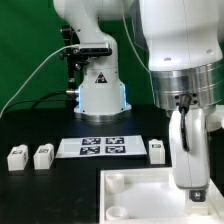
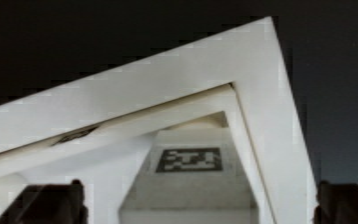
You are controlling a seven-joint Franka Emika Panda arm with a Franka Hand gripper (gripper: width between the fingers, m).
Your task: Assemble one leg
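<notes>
In the wrist view a white leg (image 2: 190, 195) with a black-and-white tag on its face lies between my fingers, inside the corner of the large white tray-like piece (image 2: 140, 95). My gripper (image 2: 197, 200) is open. Its dark fingertips (image 2: 51, 205) stand on either side of the leg with a gap on each side. In the exterior view the gripper (image 1: 190, 180) hangs over the near right corner of the tray-like piece (image 1: 130, 190) and hides that leg. Three more legs lie on the table: two at the left (image 1: 16, 156) (image 1: 42, 156), one near the gripper (image 1: 157, 150).
The marker board (image 1: 100, 147) lies on the black table between the loose legs. The robot base (image 1: 100, 90) stands behind it with cables at the exterior view's left.
</notes>
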